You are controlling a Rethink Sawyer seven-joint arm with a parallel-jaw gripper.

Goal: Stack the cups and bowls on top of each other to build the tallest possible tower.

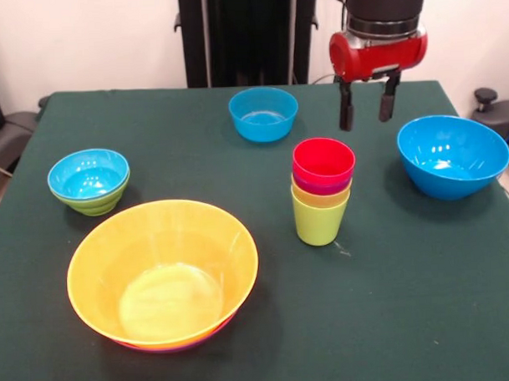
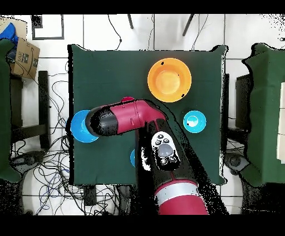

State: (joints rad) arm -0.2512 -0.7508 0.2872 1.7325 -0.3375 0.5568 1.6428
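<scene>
The tower [image 1: 321, 192] stands mid-table: lime green cup [image 1: 321, 220] lowest, then yellow, purple and the red cup [image 1: 323, 160] on top. My gripper [image 1: 366, 105] hangs open and empty just behind and to the right of it, above the cloth. The large yellow-orange bowl [image 1: 163, 269] sits near the front, nested in the purple bowl, of which only a rim sliver [image 1: 189, 344] shows. The large blue bowl [image 1: 452, 154] is at the right. One small blue bowl [image 1: 263, 113] is at the back. Another small blue bowl [image 1: 88, 173] sits in the small green bowl [image 1: 94, 200] at the left.
The green table [image 1: 409, 319] carries everything. In the overhead view my arm [image 2: 125, 118] covers the tower except a red sliver [image 2: 127, 99] and part of the large blue bowl [image 2: 80, 127]. The yellow-orange bowl [image 2: 169, 79] and the nested small bowls [image 2: 194, 122] show there.
</scene>
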